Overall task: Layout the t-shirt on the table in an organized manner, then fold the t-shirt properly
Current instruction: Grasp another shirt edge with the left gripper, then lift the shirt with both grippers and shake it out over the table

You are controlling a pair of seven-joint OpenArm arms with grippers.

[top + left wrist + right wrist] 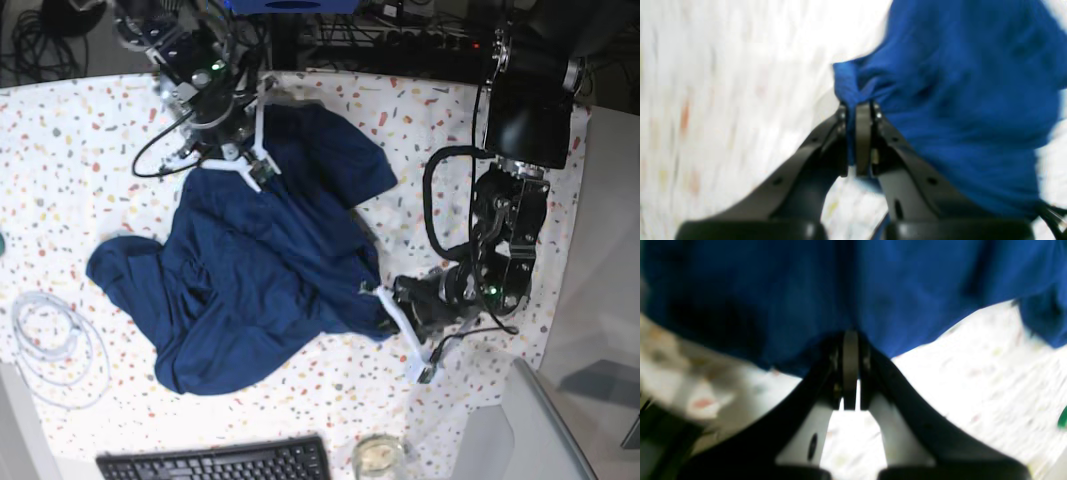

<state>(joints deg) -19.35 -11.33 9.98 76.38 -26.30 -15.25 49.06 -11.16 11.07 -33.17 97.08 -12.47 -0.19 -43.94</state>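
The t-shirt (250,270) is plain navy blue; the table (90,150) is white, flecked red, orange, yellow.

A black keyboard (215,462) at the near edge, a small round glass dish (378,456) just right of it, a coiled white cable (50,335) lying far left

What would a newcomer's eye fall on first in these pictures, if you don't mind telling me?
First, the t-shirt, a rumpled dark blue mass spread across the middle of the speckled table. Next, the two arms gripping it: the right pincer is shut on its far edge, and the left pincer is shut on its near right edge. A coiled white cable lies at the table's left.
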